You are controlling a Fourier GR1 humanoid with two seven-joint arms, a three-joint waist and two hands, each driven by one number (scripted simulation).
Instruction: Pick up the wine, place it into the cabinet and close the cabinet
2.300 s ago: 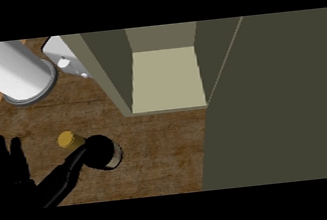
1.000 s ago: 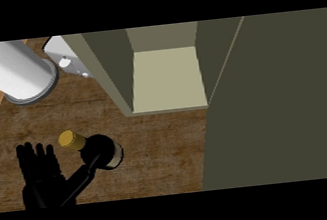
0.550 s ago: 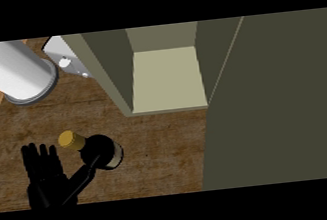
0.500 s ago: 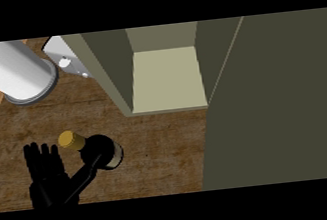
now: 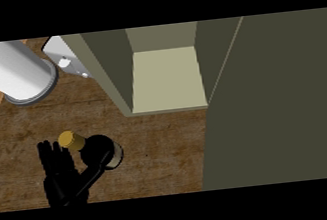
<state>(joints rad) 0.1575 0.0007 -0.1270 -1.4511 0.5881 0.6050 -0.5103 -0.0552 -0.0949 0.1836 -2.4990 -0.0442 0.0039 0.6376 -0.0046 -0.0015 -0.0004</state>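
Low at the view's left, one black hand [image 5: 60,170] comes up from the bottom edge, the robot's left by position. Fingers point up and lie straight and close together just left of the wine [image 5: 96,151]; thumb reaches out to the right across the bottle's dark body. Cannot tell whether the fingers touch the bottle, nothing is curled round it, so the hand reads as spread, not clamped. No second hand shows. Wine: one bottle, seen from steeply above, gold cap at its upper left just beside the fingertips, dark round body with a grey rim on the right side. It stands on the brown table [image 5: 163,147], outside the cabinet [image 5: 167,79], below and left of its opening. Cabinet: one, olive green, open, with a single pale shelf floor visible inside, nothing on it. Its door [image 5: 284,99] fills the right side of the view as one large dark olive panel. One big white cylinder [image 5: 10,70] lies at upper left with a grey ring at its end, and one small white fitting [image 5: 68,59] sits between it and the cabinet's left wall, touching that wall.
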